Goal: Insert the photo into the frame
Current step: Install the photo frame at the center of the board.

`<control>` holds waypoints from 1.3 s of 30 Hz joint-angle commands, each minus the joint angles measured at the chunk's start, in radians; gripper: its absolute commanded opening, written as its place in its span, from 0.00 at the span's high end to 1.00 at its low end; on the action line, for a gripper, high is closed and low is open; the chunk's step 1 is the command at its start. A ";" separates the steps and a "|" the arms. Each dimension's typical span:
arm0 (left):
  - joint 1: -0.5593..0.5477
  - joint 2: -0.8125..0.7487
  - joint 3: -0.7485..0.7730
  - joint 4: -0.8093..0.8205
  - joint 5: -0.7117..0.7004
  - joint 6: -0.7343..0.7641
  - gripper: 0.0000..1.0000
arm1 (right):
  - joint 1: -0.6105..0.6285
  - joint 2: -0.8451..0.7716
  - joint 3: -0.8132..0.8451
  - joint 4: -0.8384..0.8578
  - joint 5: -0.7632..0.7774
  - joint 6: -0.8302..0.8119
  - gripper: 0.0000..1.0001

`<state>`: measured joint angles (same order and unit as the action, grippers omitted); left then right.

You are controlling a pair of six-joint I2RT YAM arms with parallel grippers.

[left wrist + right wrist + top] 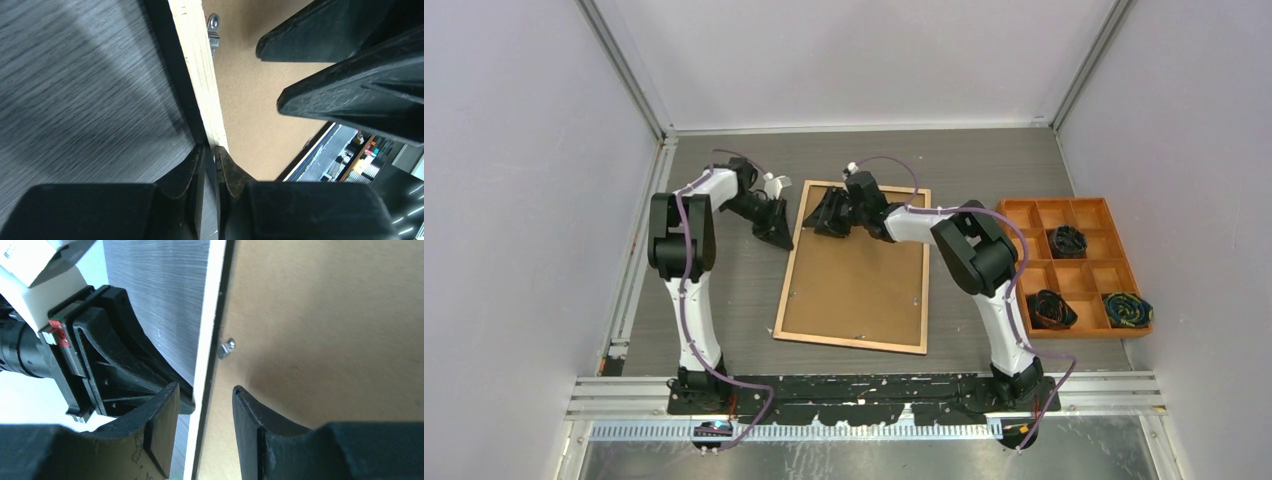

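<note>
Lying face down in the middle of the counter (744, 290), between the two arms, one frame (849, 341) shows a light wood rim around one plain brown backing board (859, 275), with a black outer side and a small metal tab (214, 27) at the rim's inner edge. The left jaws are clenched on the frame's left rim near its middle. The right jaws stand released, straddling the rim just beside them. One orange tray (1054, 201) at the right holds three dark bundles (1068, 240).
</note>
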<state>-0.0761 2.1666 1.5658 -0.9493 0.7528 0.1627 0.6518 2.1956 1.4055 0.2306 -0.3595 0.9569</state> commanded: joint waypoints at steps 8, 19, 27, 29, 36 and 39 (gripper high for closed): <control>-0.007 -0.029 -0.072 0.050 -0.015 0.000 0.89 | 0.044 0.063 0.182 -0.146 0.109 -0.010 0.60; -0.007 -0.030 -0.085 0.064 -0.022 0.005 0.92 | 0.046 0.093 0.205 -0.166 0.151 0.019 0.61; -0.008 -0.042 -0.102 0.070 -0.023 0.013 0.94 | 0.046 0.116 0.220 -0.146 0.159 0.041 0.61; -0.008 -0.042 -0.102 0.070 -0.023 0.017 0.94 | 0.045 0.122 0.223 -0.140 0.156 0.048 0.61; -0.008 -0.041 -0.104 0.066 -0.027 0.026 0.95 | 0.045 0.132 0.226 -0.119 0.154 0.069 0.61; -0.008 -0.043 -0.105 0.064 -0.027 0.028 0.95 | 0.044 0.125 0.219 -0.101 0.147 0.073 0.62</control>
<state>-0.0689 2.1246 1.4956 -0.8753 0.7719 0.1608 0.6949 2.3085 1.6085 0.1005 -0.2375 1.0225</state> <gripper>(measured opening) 0.057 0.386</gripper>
